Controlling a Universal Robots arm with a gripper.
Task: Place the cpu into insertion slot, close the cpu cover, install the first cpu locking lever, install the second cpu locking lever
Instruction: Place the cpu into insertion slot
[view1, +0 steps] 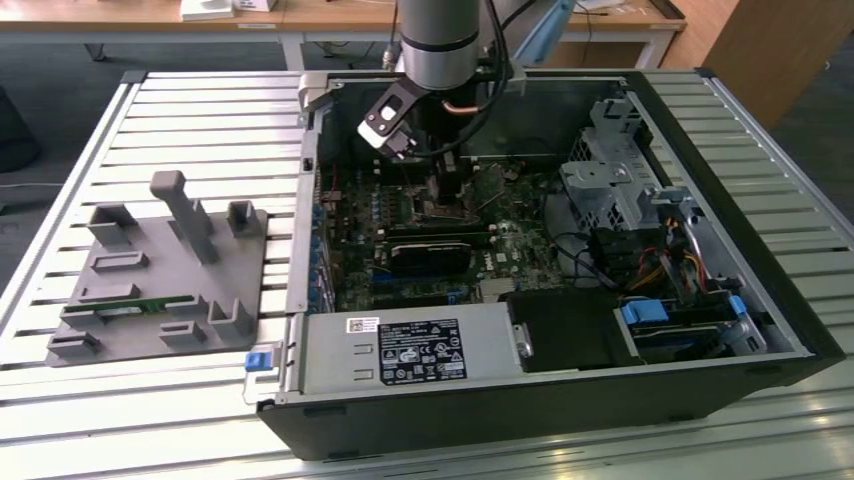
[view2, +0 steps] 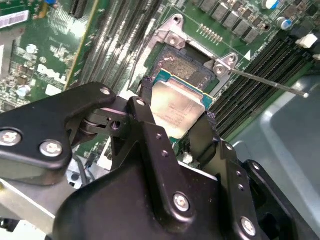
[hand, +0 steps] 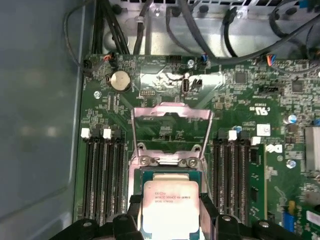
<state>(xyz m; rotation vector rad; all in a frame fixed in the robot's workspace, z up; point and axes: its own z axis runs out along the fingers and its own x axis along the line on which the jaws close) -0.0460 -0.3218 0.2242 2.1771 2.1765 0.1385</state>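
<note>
My gripper (view2: 177, 107) is shut on the cpu (view2: 175, 112), a flat silver-topped square with a green edge, held by its two opposite sides between the black fingers (view2: 146, 97). The chip sits low over the insertion slot (view2: 184, 70), whose dark centre shows just beyond it. In the first wrist view the cpu (hand: 171, 197) lies between the gripper's (hand: 171, 205) fingers, and the cpu cover (hand: 171, 112) stands raised open on its hinges behind the socket. A thin metal locking lever (view2: 265, 83) sticks out free beside the socket. In the exterior view the arm (view1: 441, 40) reaches down into the open computer case.
Black memory slots (hand: 102, 180) flank the socket on both sides. A black card (view1: 427, 252), a power supply (view1: 400, 350) and a drive cage (view1: 614, 180) fill the case. A grey fixture (view1: 160, 270) holding a memory stick stands on the slatted table at the exterior view's left.
</note>
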